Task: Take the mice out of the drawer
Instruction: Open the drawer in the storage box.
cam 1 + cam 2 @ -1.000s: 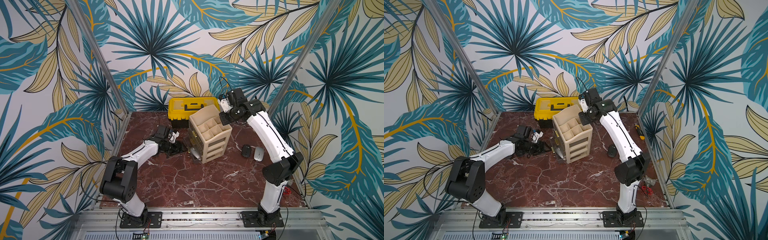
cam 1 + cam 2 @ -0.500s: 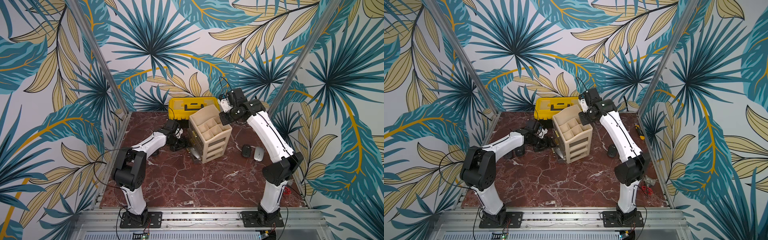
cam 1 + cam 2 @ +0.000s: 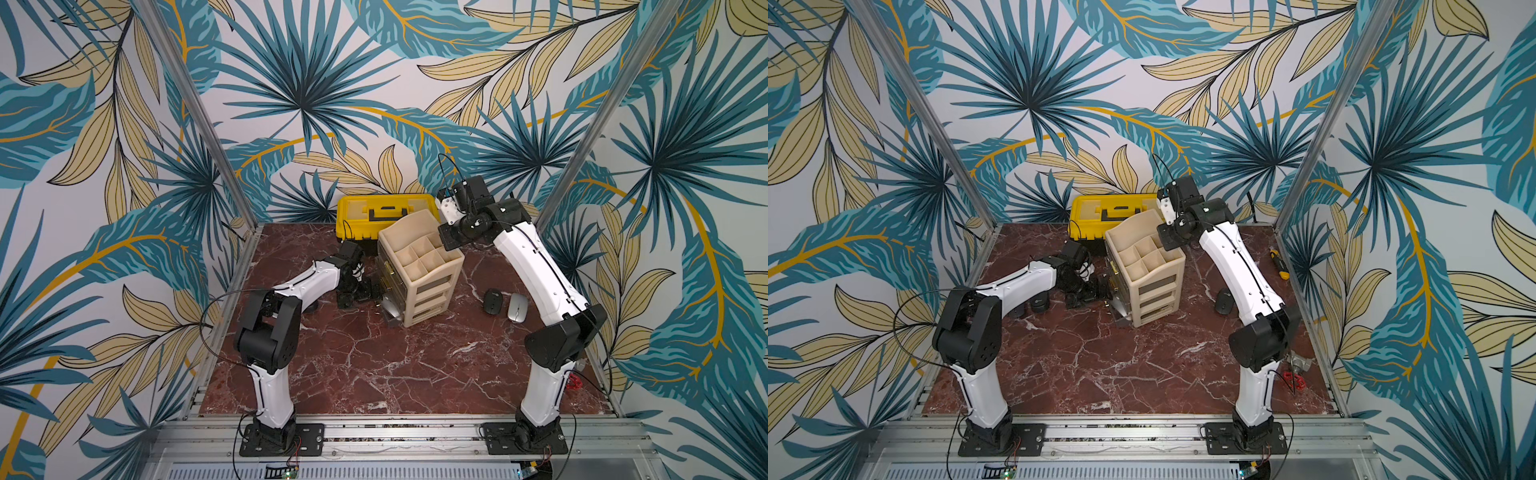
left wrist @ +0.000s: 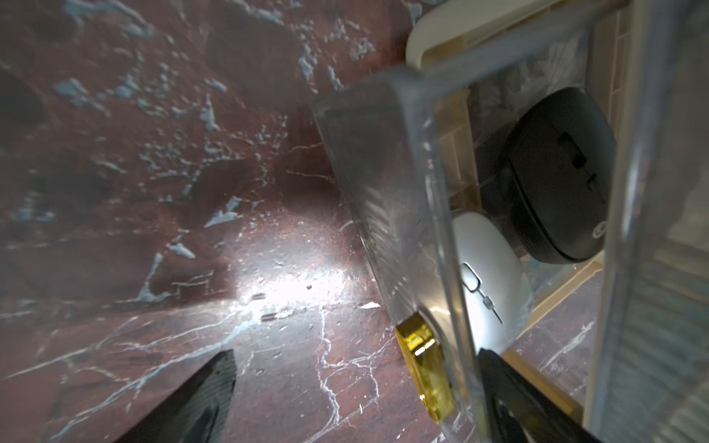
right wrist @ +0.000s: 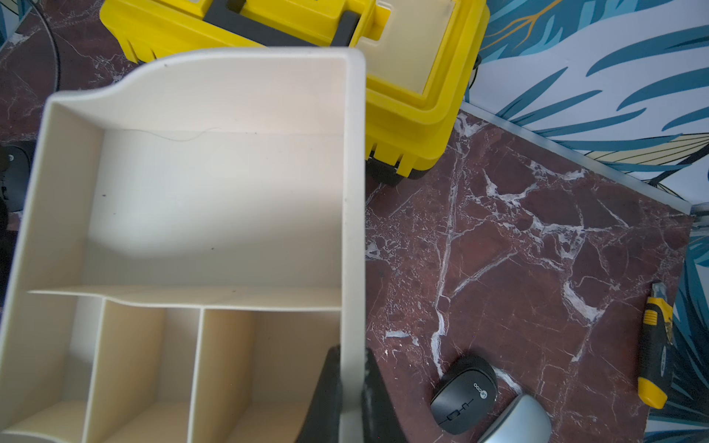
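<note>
A black mouse and a pale silver-white mouse lie in the pulled-out clear drawer with its gold handle. That drawer is the lowest one of the cream organizer. My left gripper is open, its fingers astride the drawer's front wall, one tip near the pale mouse. My right gripper is shut on the organizer's top rim. A black mouse and a silver-grey mouse lie on the table to the organizer's right.
A yellow toolbox stands right behind the organizer. A yellow-and-black utility knife lies near the right wall. A dark rounded object sits on the marble table beside the left arm.
My left arm has swung right, bringing its gripper up to the drawer, and its jaws have opened wider. The right arm has not moved.
</note>
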Action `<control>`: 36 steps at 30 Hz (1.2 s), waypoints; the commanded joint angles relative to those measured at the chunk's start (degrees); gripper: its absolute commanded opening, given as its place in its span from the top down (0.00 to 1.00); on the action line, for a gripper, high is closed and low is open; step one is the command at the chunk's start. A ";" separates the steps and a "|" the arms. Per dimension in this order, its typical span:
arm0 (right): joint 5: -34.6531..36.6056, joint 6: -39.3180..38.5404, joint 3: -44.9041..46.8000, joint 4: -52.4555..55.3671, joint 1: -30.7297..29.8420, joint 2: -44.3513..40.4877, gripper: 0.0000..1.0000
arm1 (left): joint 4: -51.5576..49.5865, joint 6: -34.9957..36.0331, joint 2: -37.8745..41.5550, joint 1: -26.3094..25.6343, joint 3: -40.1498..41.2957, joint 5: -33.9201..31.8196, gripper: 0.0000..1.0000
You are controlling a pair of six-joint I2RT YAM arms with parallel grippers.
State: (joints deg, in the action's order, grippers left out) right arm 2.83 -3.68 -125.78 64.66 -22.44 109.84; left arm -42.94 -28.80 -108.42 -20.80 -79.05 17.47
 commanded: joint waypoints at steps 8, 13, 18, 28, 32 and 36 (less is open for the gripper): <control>4.21 0.17 0.54 -1.40 -0.24 1.70 1.00 | -8.58 0.24 -0.48 -0.21 -2.38 -9.22 0.00; 5.33 0.12 0.67 -2.08 -0.24 1.27 1.00 | -11.88 0.31 -0.12 -0.21 -2.84 -13.08 0.00; 5.74 -0.18 0.62 -2.04 -0.17 1.24 1.00 | -15.26 0.94 0.20 -0.22 -3.49 -16.68 0.00; 5.78 0.36 1.18 -2.64 -0.16 1.17 1.00 | -17.49 0.32 5.74 0.75 0.93 -19.85 0.00; 6.13 0.33 3.29 -4.43 -0.18 -0.21 1.00 | -18.87 1.01 6.33 1.70 1.70 -20.35 0.00; 6.94 0.37 3.94 -4.56 -0.18 -0.46 1.00 | -18.89 1.20 7.43 1.89 2.50 -20.33 0.00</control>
State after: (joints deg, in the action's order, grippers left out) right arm 4.27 -3.25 -123.87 62.17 -23.16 109.23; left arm -57.19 -28.82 -103.42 -19.99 -78.50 0.19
